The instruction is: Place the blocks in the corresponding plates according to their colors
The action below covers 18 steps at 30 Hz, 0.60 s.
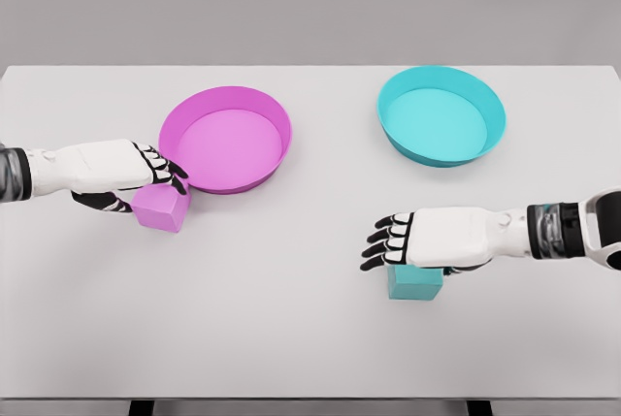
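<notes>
We have our left hand (124, 176) wrapped around the pink block (161, 208), fingers curled over its top, the block sitting at the near left edge of the pink plate (226, 96). Our right hand (427, 239) hovers flat over the teal block (415, 281), fingers stretched out and slightly spread, pointing left, gripping nothing. That block sits on the white table (291, 319), near side, well apart from the teal plate (441, 79) at the far right. Both plates hold no blocks.
</notes>
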Available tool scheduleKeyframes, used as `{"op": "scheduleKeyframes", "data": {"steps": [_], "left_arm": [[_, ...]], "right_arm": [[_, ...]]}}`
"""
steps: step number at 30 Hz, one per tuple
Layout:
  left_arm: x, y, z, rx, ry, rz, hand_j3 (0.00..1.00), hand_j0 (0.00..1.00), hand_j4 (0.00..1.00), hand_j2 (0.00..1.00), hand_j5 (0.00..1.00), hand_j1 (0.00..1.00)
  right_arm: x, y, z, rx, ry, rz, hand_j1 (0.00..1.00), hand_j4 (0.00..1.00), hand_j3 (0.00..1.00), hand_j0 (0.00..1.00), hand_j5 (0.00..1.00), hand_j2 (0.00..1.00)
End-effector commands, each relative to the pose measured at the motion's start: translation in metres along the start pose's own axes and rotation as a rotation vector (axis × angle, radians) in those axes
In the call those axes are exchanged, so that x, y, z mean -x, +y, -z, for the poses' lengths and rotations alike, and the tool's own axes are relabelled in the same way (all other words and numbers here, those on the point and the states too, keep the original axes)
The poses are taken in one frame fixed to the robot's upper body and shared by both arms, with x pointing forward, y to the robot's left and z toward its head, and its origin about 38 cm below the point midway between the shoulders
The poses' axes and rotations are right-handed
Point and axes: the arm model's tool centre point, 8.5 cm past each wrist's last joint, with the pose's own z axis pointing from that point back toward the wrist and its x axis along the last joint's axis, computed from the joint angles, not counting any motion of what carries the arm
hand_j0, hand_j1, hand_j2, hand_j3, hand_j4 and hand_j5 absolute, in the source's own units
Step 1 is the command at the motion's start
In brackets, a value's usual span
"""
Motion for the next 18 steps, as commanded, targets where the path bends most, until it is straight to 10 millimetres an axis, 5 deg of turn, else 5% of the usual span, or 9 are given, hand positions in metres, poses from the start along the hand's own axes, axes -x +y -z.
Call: {"op": "scheduleKeyframes", "data": {"steps": [1,18], "left_arm": [[0.000,0.001,-0.001,-0.003,0.001,-0.003,0.63,0.63,0.63,0.63,0.63,0.63],[0.009,0.015,-0.024,-0.037,0.023,-0.021,0.50,0.50,0.50,0.50,0.50,0.50]], "right_arm": [[0.001,0.000,-0.002,0.001,0.006,0.001,1.00,1.00,1.00,1.00,1.00,1.00],[-0.001,0.006,0.000,-0.072,-0.001,-0.004,0.82,0.82,0.82,0.82,0.82,0.82]]}}
